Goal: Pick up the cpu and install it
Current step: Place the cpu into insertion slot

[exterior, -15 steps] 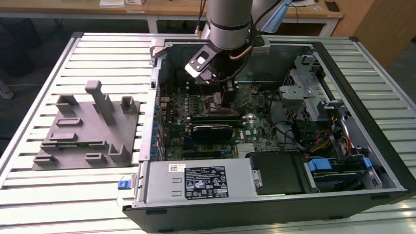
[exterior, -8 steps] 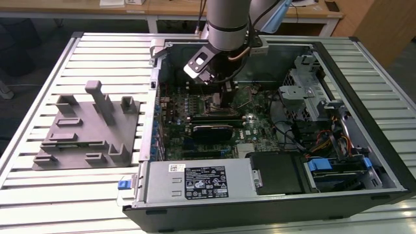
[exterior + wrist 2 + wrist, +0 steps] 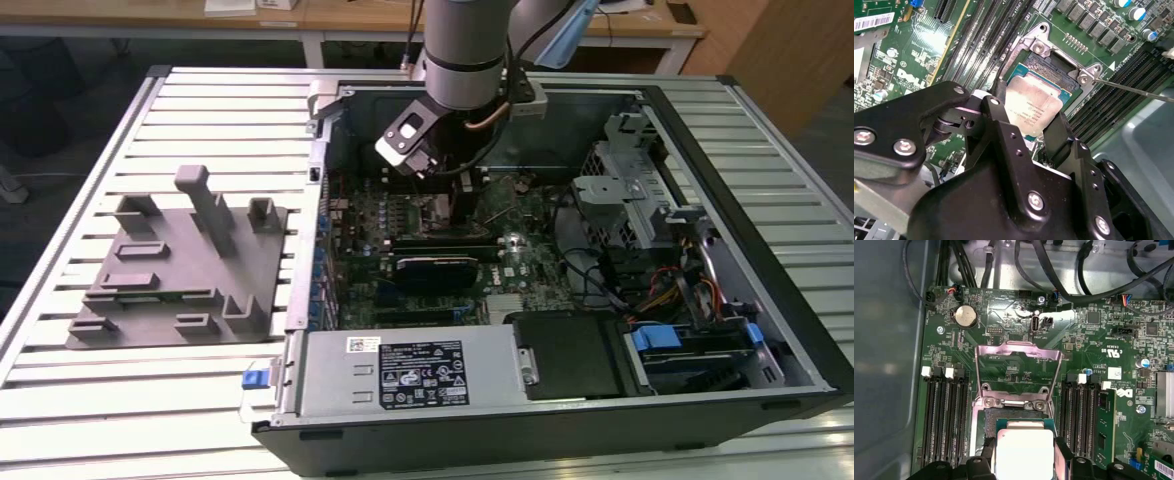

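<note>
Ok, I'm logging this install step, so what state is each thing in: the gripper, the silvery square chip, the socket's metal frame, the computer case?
Black two-finger gripper: shut on the cpu.
Flat square silvery-topped cpu: gripped at two opposite edges, over the black socket; seated or not, cannot tell.
Silvery hinged metal socket frame: swung open.
Black desktop computer case: lying on its side, panel off.

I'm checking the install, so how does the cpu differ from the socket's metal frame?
The cpu is a solid pale square; the socket's metal frame is a hollow surround. The cpu is gripped in the tool at the socket; the frame lies swung open. Both look silvery.
</note>
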Tool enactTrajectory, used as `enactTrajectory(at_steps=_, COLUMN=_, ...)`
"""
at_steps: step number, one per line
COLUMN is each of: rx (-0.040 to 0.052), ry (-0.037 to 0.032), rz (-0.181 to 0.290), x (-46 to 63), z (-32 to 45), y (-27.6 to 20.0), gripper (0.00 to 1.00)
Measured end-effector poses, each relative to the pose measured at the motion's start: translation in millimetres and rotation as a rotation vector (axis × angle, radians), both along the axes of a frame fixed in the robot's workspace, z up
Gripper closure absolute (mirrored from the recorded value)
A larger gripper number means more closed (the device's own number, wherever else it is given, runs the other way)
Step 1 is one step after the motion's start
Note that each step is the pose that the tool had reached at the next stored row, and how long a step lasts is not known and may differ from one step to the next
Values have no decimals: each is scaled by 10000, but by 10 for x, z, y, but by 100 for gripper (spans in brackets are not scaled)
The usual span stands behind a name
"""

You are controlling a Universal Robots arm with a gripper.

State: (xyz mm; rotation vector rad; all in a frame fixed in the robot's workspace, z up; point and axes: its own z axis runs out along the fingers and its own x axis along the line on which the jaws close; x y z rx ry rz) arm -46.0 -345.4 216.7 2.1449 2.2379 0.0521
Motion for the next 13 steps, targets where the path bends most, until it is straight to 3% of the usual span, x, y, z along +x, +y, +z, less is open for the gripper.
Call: enactTrajectory(at_steps=13, rx=-2, ry=0, rz=-1, x=-8, z=-21, y=26, gripper=46)
